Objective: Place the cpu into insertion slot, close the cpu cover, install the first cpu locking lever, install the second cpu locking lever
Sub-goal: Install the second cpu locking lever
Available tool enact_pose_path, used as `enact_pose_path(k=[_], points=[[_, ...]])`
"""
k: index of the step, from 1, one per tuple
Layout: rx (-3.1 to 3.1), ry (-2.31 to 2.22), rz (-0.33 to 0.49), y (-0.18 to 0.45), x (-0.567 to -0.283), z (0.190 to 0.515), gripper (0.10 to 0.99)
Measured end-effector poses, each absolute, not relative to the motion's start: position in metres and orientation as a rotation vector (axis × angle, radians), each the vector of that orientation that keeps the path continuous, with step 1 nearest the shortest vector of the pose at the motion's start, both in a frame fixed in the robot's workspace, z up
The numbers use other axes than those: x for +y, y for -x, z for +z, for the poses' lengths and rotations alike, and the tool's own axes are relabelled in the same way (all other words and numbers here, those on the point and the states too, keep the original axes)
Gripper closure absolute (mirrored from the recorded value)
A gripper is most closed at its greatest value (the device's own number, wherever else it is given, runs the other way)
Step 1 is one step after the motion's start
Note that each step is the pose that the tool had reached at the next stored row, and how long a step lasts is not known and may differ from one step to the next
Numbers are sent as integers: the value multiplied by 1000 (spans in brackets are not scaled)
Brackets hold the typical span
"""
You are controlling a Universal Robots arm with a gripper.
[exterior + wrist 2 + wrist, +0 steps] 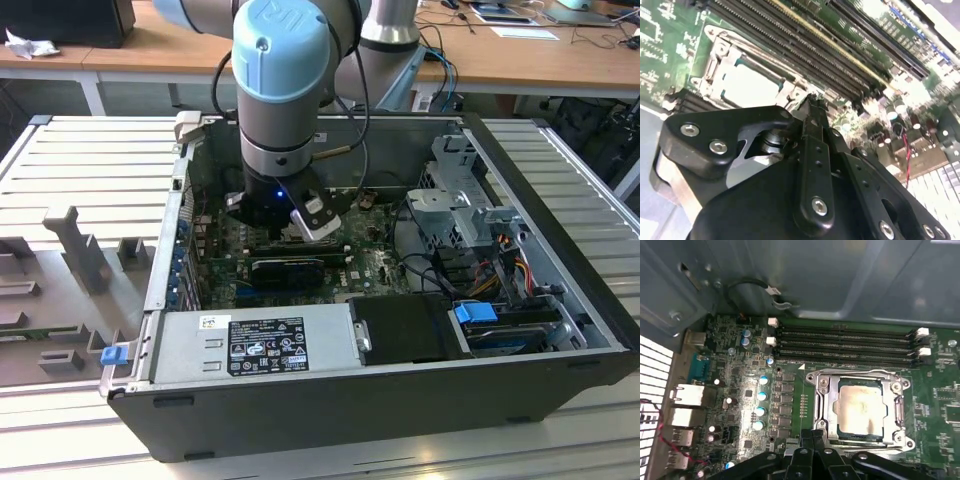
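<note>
Exterior view: my end effector hung inside the computer case. First wrist view: the cpu sat in the insertion slot, cpu cover down, my clenched fingers at its lower-left corner. Second wrist view: same fingertips beside the cpu.

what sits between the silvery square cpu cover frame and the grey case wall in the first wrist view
In the first wrist view, four long black memory slots on the green circuit board lie between the cpu cover and the grey case wall.
</note>
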State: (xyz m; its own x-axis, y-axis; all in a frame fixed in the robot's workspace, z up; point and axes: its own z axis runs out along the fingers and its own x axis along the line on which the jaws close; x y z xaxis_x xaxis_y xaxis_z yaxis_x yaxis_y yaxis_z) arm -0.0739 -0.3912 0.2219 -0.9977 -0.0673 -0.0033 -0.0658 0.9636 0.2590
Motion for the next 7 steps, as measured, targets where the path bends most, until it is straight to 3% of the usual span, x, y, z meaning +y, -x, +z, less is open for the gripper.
enact_pose_path(k=[7], points=[[-3106,-105,-410,74,-391,239,980]])
